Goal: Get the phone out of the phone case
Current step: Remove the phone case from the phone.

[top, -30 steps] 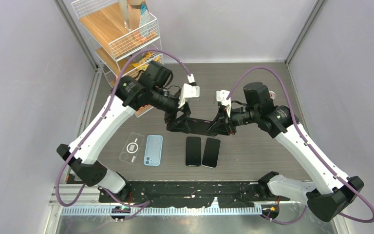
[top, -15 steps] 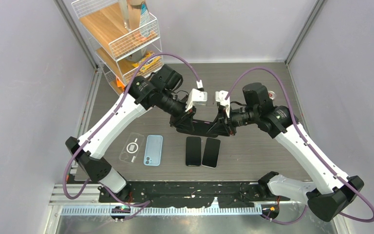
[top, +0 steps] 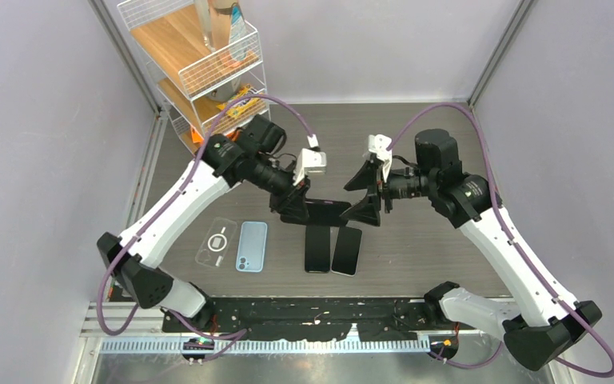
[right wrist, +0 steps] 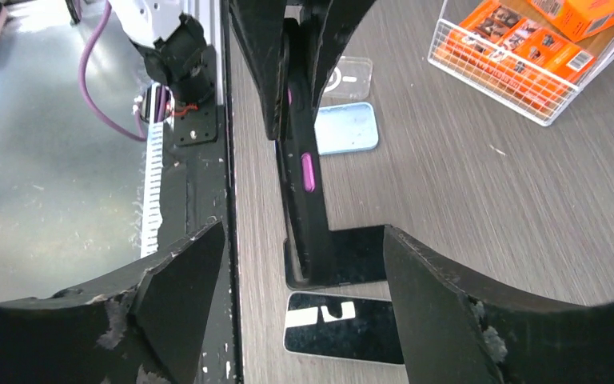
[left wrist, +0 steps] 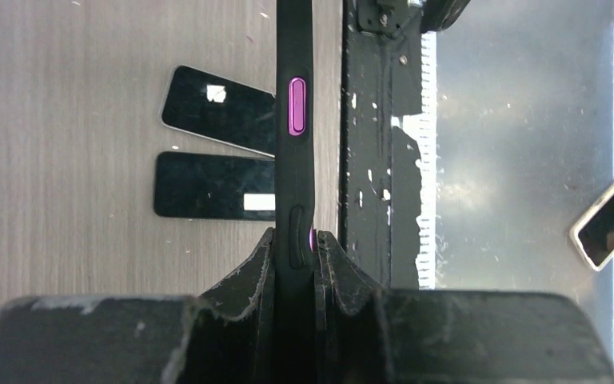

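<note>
At wrist level, not overhead, phone case (left wrist: 294, 172) shows a purple button (left wrist: 297, 106).

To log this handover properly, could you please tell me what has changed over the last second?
The left tool closed on the cased phone; the right tool let it go, opened and rose slightly. The two black phones, blue phone and clear case stayed put.
</note>
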Robot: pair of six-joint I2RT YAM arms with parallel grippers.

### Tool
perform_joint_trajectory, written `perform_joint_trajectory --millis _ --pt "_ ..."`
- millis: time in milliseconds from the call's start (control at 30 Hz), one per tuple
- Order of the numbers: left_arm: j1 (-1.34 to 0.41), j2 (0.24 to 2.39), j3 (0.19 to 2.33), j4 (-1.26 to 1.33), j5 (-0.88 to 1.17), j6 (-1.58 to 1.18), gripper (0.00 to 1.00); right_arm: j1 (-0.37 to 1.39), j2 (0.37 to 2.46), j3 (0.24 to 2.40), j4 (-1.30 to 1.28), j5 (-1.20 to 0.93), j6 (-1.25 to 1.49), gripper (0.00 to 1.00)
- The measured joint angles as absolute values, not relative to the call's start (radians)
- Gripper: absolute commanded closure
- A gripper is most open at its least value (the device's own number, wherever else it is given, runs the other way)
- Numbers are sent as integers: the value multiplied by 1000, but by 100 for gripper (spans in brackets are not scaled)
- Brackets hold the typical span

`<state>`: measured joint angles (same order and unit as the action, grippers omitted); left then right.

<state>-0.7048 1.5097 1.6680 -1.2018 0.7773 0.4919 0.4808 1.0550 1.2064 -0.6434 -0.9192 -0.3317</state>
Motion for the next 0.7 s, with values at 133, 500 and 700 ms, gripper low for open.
perform_joint_trajectory --millis 133,500,700 --pt "-626 1383 1537 -1047 820 398 100 447 1052 1206 -580 -958 -268 19" --pt "-601 1115 1227 -584 902 102 100 405 1098 1140 -263 -1119 38 22" --pt "-601 1136 1204 -465 907 -22 100 405 1130 1090 -112 -1174 170 40"
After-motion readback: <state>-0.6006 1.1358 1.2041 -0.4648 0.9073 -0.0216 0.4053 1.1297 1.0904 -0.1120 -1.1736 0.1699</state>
